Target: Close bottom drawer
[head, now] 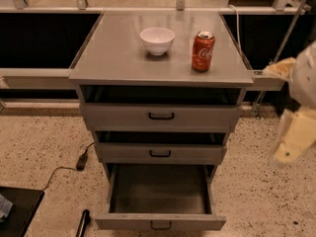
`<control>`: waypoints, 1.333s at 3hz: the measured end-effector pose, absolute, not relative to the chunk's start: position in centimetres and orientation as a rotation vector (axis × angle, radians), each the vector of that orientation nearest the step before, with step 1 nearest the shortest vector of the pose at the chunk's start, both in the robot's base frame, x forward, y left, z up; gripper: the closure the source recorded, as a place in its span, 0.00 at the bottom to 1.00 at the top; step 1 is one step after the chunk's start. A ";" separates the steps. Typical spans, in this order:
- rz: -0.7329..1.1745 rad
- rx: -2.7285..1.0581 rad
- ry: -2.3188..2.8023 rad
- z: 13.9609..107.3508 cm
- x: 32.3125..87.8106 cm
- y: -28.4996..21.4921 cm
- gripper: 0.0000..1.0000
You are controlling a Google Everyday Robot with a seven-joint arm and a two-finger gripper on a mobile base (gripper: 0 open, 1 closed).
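Bottom drawer [160,196] is sitting pulled out toward near side, below middle drawer [160,153]. Gripper [295,139] is hanging at right edge, well apart from cabinet; it's open. White bowl [157,40] & red can [203,51] are standing on desk [113,58].

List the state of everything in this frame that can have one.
bottom drawer: pulled far out, empty.
middle drawer: pulled partly out.
top drawer: pulled partly out.
can: upright on the cabinet top.
bowl: upright, looks empty.
gripper: right of the drawers, touching nothing.
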State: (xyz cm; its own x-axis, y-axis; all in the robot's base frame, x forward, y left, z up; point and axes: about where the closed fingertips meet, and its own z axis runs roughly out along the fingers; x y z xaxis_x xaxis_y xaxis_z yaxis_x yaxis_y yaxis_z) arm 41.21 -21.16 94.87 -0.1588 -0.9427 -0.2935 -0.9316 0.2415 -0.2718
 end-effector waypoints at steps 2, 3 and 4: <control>0.506 -1.541 2.009 74.9 36.6 -20.4 0.00; 0.770 -1.468 1.980 67.0 35.6 -19.2 0.00; 0.872 -1.435 1.982 63.9 35.3 -18.6 0.00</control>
